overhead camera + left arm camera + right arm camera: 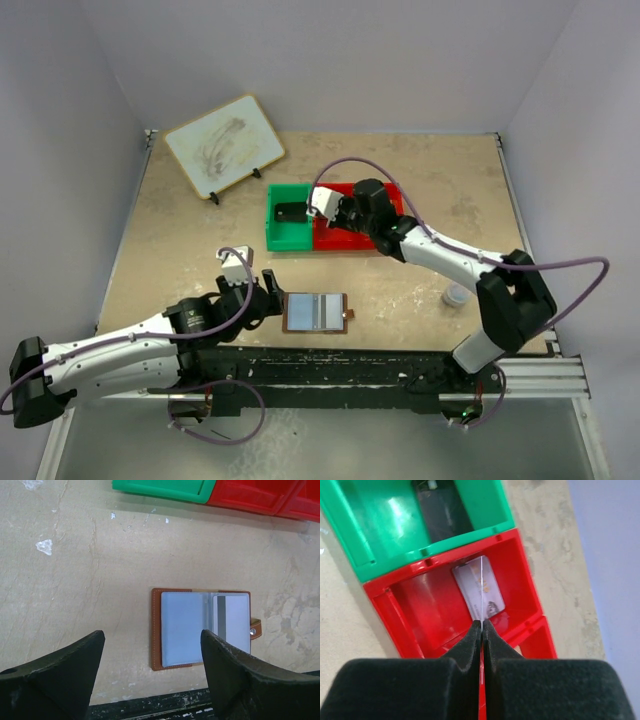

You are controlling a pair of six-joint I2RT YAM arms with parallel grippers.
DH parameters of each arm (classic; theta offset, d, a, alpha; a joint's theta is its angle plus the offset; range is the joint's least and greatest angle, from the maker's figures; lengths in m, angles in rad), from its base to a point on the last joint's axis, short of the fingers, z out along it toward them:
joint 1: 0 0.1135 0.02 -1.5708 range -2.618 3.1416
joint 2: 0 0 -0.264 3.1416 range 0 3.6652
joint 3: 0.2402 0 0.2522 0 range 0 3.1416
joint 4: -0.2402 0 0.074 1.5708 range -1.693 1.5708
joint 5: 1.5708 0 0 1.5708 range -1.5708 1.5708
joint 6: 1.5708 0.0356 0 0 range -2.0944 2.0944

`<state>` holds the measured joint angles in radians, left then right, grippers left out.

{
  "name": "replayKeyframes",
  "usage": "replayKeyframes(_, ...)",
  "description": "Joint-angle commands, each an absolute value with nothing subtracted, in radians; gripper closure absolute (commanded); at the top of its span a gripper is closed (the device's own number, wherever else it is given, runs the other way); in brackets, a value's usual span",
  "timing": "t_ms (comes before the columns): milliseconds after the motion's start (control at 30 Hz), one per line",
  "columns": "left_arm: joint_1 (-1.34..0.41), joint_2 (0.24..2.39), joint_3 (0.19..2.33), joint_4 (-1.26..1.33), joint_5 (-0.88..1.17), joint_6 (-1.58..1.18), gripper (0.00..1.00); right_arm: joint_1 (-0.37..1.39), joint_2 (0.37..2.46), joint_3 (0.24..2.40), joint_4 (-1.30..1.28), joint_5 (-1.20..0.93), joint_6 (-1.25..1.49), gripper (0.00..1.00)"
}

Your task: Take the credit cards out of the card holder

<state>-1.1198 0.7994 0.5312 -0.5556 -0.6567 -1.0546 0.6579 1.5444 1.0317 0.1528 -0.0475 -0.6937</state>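
One card holder, one green bin, two red bins and one whiteboard.

Soft, even light from above. My right fingers loom dark and blurred; glare shines inside the green bin beyond them.

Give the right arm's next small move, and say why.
Probably open the right gripper. It seems shut on a thin card, held edge-on above a red bin, where a second card already lies. Letting go should drop it in.
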Motion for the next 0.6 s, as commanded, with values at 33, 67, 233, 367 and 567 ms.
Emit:
replayKeyframes(33,-1.118,0.749,0.541,-0.541,-0.621,-1.011,0.23,0.651,1.609,1.085,0.134,-0.119,-0.766,1.00)
replayKeyframes(67,-1.118,0.753,0.546,-0.548,-0.615,-1.012,0.23,0.650,1.622,1.093,0.139,-0.116,-0.772,1.00)
replayKeyframes(233,-1.118,0.777,0.560,-0.566,-0.601,-0.994,0.23,0.647,1.736,1.181,0.089,-0.050,-0.788,1.00)
replayKeyframes(367,-1.118,0.765,0.573,-0.566,-0.584,-0.979,0.23,0.640,1.809,1.239,0.060,-0.006,-0.798,1.00)
replayKeyframes(567,-1.118,0.739,0.557,-0.540,-0.556,-0.983,0.23,0.619,1.867,1.288,0.054,0.031,-0.837,1.00)
